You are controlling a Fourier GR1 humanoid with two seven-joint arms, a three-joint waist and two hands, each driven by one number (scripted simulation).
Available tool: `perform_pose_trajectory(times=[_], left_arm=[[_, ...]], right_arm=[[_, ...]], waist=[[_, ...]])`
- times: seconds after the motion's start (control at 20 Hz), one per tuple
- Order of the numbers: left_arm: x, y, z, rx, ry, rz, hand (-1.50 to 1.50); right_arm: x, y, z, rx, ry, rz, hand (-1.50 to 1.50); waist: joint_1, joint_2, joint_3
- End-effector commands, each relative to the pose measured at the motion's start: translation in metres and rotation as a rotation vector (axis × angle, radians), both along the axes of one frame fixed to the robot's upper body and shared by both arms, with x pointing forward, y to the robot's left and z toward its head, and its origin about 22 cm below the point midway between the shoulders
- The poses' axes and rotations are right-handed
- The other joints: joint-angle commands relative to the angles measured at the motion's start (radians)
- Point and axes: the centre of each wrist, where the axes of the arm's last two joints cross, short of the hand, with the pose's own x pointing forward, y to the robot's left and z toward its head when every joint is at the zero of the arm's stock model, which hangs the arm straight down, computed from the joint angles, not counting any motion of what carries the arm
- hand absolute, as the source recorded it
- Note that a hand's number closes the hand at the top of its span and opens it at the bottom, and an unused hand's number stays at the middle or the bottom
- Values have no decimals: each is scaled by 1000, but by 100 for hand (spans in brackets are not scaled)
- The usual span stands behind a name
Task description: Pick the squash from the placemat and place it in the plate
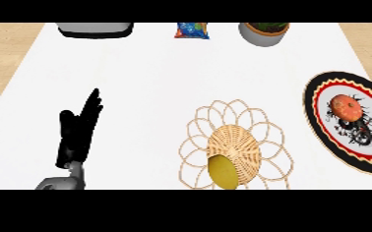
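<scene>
The squash (224, 171) lies on the placemat (236, 145), at its near edge, low in my head view; nothing touches it, so I judge the task is not yet begun. It is a smooth, yellow-green oval, and it overlaps the dense woven centre of the placemat. The placemat is straw-coloured wicker, with a tight round middle and open loops like petals around it. The plate (317, 123) is to the right, near but apart from the placemat, partly cut by the view's edge. It has a black rim, a red and cream zigzag band, and a white middle with dark drawing and an orange round picture. My left robot hand (76, 135) rests at the left on the white bench (145, 88), fingers straight and pointing up, holding nothing. The right robot hand does not show. The pick, the carry and the placing are all left.
</scene>
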Motion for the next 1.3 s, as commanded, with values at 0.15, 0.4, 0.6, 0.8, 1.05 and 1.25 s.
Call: perform_pose_trajectory(times=[0.15, 0.4, 0.6, 0.8, 1.05, 1.25], left_arm=[[2, 0, -4, 2, -7, -11, 0], [1, -3, -8, -22, -4, 1, 0], [-1, -10, 0, 0, 2, 3, 0], [-5, -5, -9, -6, -3, -1, 0], [-1, -6, -1, -15, -5, -2, 0], [9, -4, 6, -8, -6, -3, 0]], right_arm=[[-37, -21, -4, -42, 32, -43, -150], [-39, -15, -14, -33, 20, -100, -150], [-42, -31, 7, -35, 19, -130, -150], [-63, -31, -8, -51, 4, -141, -150], [-62, -34, -3, -22, -18, -213, -150], [-72, -40, -1, -50, -16, -239, -150]], waist=[[5, 4, 2], [6, 3, 2], [10, 3, 3], [7, 4, 3], [5, 2, 2], [8, 6, 5]])
